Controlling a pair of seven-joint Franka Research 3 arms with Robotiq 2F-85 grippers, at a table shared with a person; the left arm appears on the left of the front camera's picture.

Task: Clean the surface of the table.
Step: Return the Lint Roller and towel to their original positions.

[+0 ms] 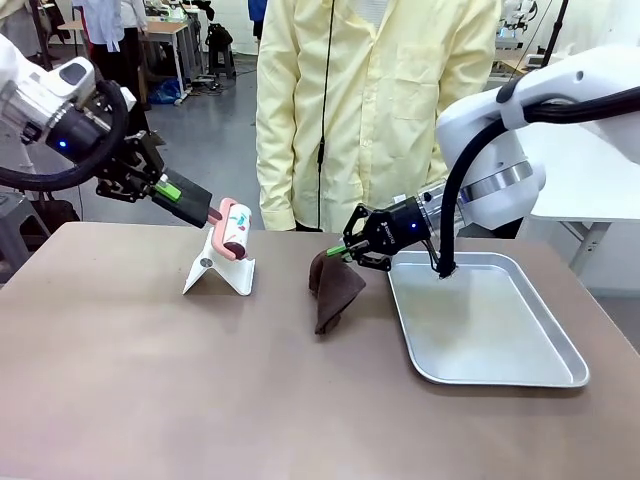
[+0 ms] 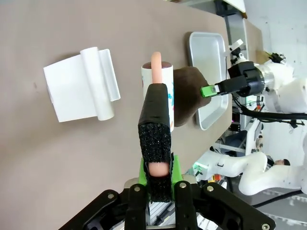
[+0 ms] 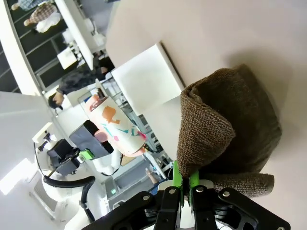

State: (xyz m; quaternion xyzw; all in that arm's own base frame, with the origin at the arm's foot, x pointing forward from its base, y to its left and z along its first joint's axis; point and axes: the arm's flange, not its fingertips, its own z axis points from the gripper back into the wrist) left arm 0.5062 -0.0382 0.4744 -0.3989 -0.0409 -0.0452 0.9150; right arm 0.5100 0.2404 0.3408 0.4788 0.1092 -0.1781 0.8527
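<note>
While unlettered, colour-flecked lint roller label.

Both arms raised over the table, each gripper clamped on something.

The left arm comes in from the far left corner of the table, its wrist angled down toward the middle; the left gripper is held above the surface near the far edge, fingers pressed together on the pink handle of a lint roller. The right arm arches in from the right, its forearm bending down and across toward the middle; the right gripper points leftward, well above the surface near the far edge, green pads pinched tight on the top fold of a brown cloth.
</note>
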